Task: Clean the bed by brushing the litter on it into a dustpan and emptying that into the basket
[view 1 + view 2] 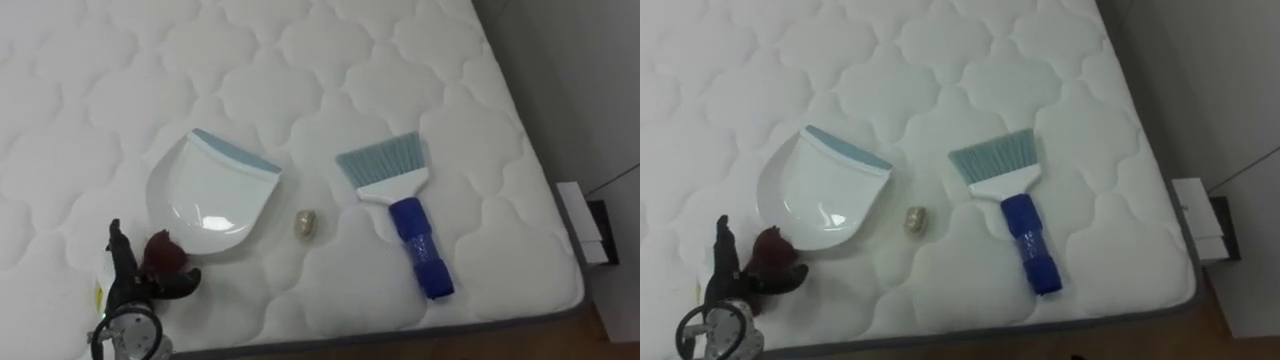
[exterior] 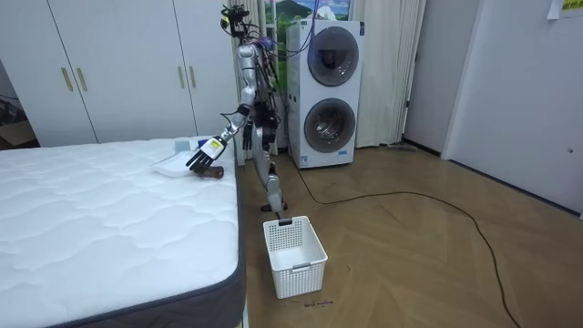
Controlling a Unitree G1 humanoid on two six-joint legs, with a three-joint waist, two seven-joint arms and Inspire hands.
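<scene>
Bed (image 1: 420, 60), white quilted top: dustpan (image 1: 215, 190), small crumpled wad (image 1: 306, 223) and blue-handled brush (image 1: 400, 195) in a row. Left hand (image 1: 135, 285) just beside the dustpan's dark red handle (image 1: 162, 252), fingers spread, gripping nothing.

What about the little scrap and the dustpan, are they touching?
Apart. In the left eye view a strip of bare mattress shows between the scrap and the dustpan's nearest corner.
</scene>
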